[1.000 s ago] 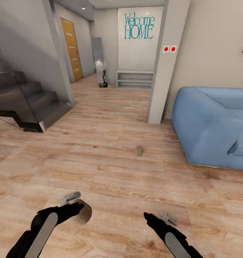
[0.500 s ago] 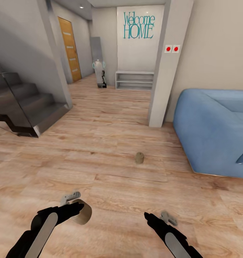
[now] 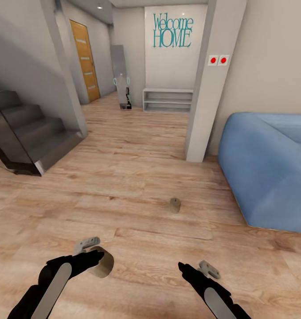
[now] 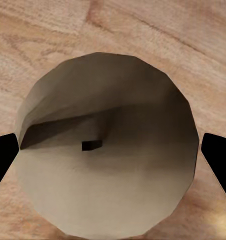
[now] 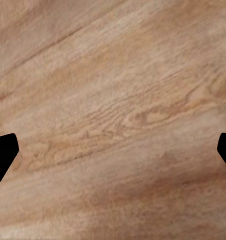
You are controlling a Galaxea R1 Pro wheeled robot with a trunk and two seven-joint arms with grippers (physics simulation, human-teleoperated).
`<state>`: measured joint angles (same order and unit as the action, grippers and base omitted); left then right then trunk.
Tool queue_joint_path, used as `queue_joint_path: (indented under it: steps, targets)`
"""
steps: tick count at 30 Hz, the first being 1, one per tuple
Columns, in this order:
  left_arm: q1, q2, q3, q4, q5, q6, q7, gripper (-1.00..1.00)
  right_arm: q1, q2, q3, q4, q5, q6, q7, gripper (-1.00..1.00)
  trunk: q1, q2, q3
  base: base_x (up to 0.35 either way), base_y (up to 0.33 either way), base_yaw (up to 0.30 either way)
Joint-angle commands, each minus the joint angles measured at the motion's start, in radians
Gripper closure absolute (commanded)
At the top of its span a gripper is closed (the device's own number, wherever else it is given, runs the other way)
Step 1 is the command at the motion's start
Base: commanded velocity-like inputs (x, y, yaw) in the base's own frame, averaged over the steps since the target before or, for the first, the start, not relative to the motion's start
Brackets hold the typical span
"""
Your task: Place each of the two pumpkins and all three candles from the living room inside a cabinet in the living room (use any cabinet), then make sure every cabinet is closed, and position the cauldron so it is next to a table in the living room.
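Observation:
My left gripper (image 3: 95, 256) is shut on a squat candle (image 3: 102, 262) with brown sides, held low over the wood floor. In the left wrist view the candle's pale top (image 4: 108, 145), with its small dark wick, spans the gap between the two black fingertips (image 4: 3, 155). A second candle (image 3: 174, 204) stands upright on the floor ahead, a little right of centre and well beyond both arms. My right gripper (image 3: 203, 268) is open with nothing in it, and the right wrist view has bare floorboards between its fingertips (image 5: 2, 152).
A blue sofa (image 3: 270, 177) lies to the right of the floor candle. A white pillar (image 3: 208, 88) stands ahead, a grey staircase (image 3: 26, 137) at the left. Down the hallway are a low white shelf (image 3: 167, 99) and an orange door (image 3: 84, 60).
The whole view has shifted as the camera moved: the floor candle, sofa and pillar now sit lower and nearer. Both arms keep their pose, with the candle still in the left gripper.

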<state>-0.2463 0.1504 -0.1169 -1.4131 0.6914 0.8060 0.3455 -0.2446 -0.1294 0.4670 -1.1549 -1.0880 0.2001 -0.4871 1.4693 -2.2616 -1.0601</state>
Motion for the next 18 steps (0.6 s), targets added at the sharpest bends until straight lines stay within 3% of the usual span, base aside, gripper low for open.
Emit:
queue_joint_path:
  steps: [1,7,10,11,13,14,15,17,18]
  targets:
    - [-0.001,0.001,-0.002,-0.001,0.011,0.001,0.010,1.00,-0.001,-0.001,0.002,-0.002,-0.004,0.002,-0.007,-1.00,0.000,0.000,-0.001,0.325,0.000,0.000]
    - [-0.001,0.000,-0.003,-0.001,0.011,0.001,0.011,1.00,-0.001,-0.003,0.002,-0.009,0.004,0.001,-0.010,-1.00,0.000,0.000,-0.001,0.325,0.000,0.000]
    - [-0.001,0.001,-0.002,-0.001,0.009,0.000,0.012,1.00,-0.001,-0.011,0.004,-0.084,0.009,0.012,-0.035,-1.00,0.000,0.000,-0.001,0.325,0.000,0.000]
    - [-0.001,0.001,-0.002,-0.001,0.009,0.001,0.012,1.00,-0.001,-0.012,0.005,-0.142,0.009,0.018,-0.076,-1.00,0.000,0.000,-0.001,0.325,0.000,0.000]
    - [-0.001,0.001,-0.002,-0.001,0.008,0.000,0.012,1.00,-0.001,-0.014,0.008,-0.269,0.010,0.048,-0.267,-1.00,0.000,0.000,-0.001,0.325,0.000,0.000]
    - [-0.001,0.001,-0.002,-0.002,0.008,0.001,0.012,1.00,-0.001,-0.014,0.010,-0.303,0.010,0.065,-0.367,-1.00,0.000,0.000,-0.001,0.324,0.000,0.000]
    - [-0.001,0.001,-0.002,-0.002,0.008,0.000,0.012,1.00,-0.001,-0.014,0.011,-0.315,0.010,0.075,-0.418,-1.00,0.000,0.000,-0.001,0.324,0.000,0.000]
    - [-0.001,0.001,-0.001,-0.003,0.007,0.000,0.012,1.00,-0.002,-0.008,0.010,-0.354,0.012,0.144,-0.638,-1.00,0.000,0.000,-0.001,0.325,0.000,0.000]
    - [-0.001,0.002,-0.001,-0.004,0.006,0.000,0.012,1.00,-0.003,-0.007,0.009,-0.367,0.012,0.179,-0.690,-1.00,0.000,0.000,-0.001,0.325,0.000,0.000]
